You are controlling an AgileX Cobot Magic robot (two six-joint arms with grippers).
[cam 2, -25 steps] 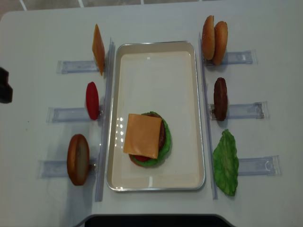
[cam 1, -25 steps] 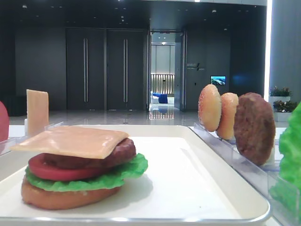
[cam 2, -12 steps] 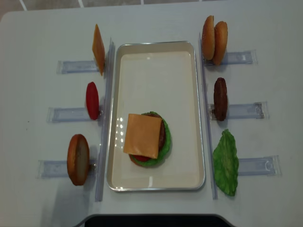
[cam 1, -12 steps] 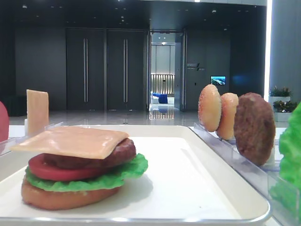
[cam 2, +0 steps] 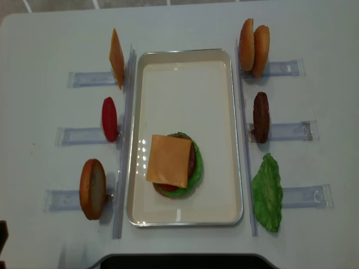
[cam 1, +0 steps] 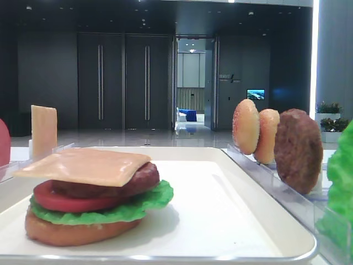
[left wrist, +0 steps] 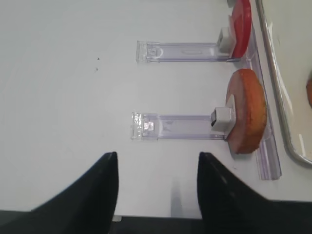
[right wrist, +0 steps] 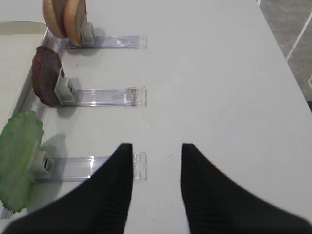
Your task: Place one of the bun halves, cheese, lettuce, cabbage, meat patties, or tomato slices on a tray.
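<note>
**Both grippers empty, stack waiting on the tray**

We start at the left gripper [left wrist: 157,187]: its two dark fingers [left wrist: 97,192] are spread wide over bare table [left wrist: 63,97] with nothing between them, their roots cut off by the bottom of the wrist view. Just ahead of it we see a bun half [left wrist: 247,111] standing on edge in a clear rack [left wrist: 178,126], and beyond that a tomato slice [left wrist: 241,27], its top cropped away.

Over to the right gripper [right wrist: 156,165]: jaws apart too, holding nothing, hovering above the table near the end of another clear rack. We catch only part of the lettuce leaf [right wrist: 19,158] at the left edge, then a meat patty [right wrist: 46,77] and two bun halves [right wrist: 66,18], those buns clipped at the top.

From overhead, neither arm shows clearly; only a dark sliver sits at the lower left corner.

Now the prize: the cheese [cam 2: 169,160], a flat pale-orange square, lies on top of the stack in the near half of the white tray [cam 2: 185,67], over patty, tomato, lettuce and bun. A second cheese slice [cam 2: 116,58] stands upright, left of the tray.
</note>
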